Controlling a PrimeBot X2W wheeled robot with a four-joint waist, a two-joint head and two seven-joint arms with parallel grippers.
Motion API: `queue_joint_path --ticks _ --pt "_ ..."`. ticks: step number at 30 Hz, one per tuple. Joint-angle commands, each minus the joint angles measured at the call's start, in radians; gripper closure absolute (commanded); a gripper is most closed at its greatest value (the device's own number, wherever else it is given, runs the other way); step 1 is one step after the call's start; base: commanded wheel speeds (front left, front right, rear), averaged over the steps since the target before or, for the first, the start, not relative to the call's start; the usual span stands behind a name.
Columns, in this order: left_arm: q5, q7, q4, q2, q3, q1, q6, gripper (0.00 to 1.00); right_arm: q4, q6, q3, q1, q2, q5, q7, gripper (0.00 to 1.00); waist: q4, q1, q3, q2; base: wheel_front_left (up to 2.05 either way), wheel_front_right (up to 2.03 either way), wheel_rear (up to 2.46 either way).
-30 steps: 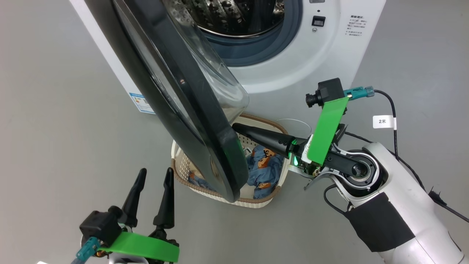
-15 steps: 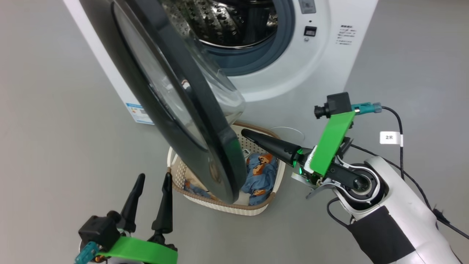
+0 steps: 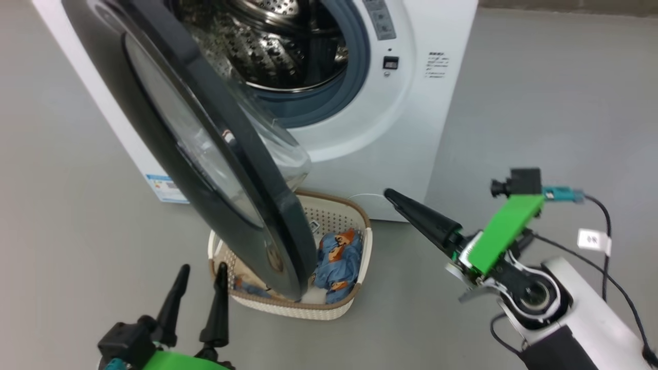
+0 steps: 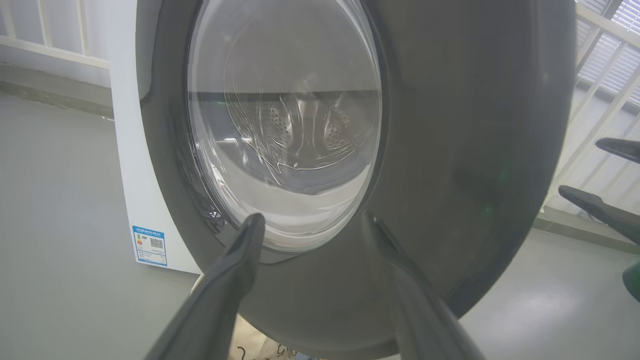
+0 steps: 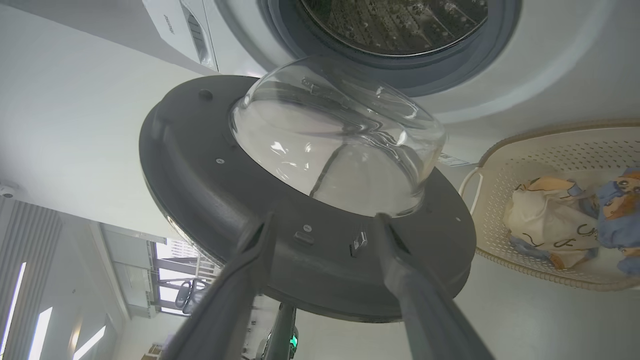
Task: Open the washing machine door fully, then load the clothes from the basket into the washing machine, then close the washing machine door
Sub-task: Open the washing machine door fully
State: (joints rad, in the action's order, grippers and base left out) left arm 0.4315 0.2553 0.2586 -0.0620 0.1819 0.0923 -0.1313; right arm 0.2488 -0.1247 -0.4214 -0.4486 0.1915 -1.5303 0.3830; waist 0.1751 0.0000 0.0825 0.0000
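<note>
The washing machine door [image 3: 216, 169] stands roughly half open. It is hinged on the robot's left, and its free lower edge hangs over the basket [image 3: 329, 310] on the floor in front of the washing machine [image 3: 411, 128]. The clothes [image 3: 336, 259] lie in the basket, partly hidden behind that edge.

The door is the wall between the 2 arms. Its glossy outer face is turned toward the left gripper [image 3: 203, 267], which sits low and close with its 2 fingers pointing up at the door's lower rim. They are spread wide and hold nothing. The inner face is turned toward the right gripper [image 3: 393, 196], which is apart from the free edge, to its right. To finish opening, the door has to swing on toward the robot's left, so the right arm looks better placed to push from the inside, and the left arm probably has to clear the path.

In the head view the right fingers overlap into 1 dark cone and hide their gap. The right wrist view shows them parted and empty, aimed at the glass bowl [image 5: 340, 150] and the latch [image 5: 357, 243] on the inner rim. The left wrist view shows the outer face up close, though contact cannot be judged from it.
</note>
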Motion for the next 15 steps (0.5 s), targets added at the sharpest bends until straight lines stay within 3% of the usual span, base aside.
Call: queue_joint_path --ticks 1,15 --pt "0.003 0.006 -0.033 -0.019 -0.042 -0.001 0.001 0.00 -0.034 -0.006 -0.003 0.021 0.005 0.008 -0.026 0.00 -0.024 0.0000 -0.020 0.0000 0.00 0.00 0.00" --pt "-0.005 0.006 -0.066 -0.039 -0.090 -0.044 0.001 0.00 -0.069 -0.006 0.093 0.193 0.099 -0.001 -0.253 0.00 -0.101 0.0000 -0.046 0.0000 0.00 0.00 0.00"
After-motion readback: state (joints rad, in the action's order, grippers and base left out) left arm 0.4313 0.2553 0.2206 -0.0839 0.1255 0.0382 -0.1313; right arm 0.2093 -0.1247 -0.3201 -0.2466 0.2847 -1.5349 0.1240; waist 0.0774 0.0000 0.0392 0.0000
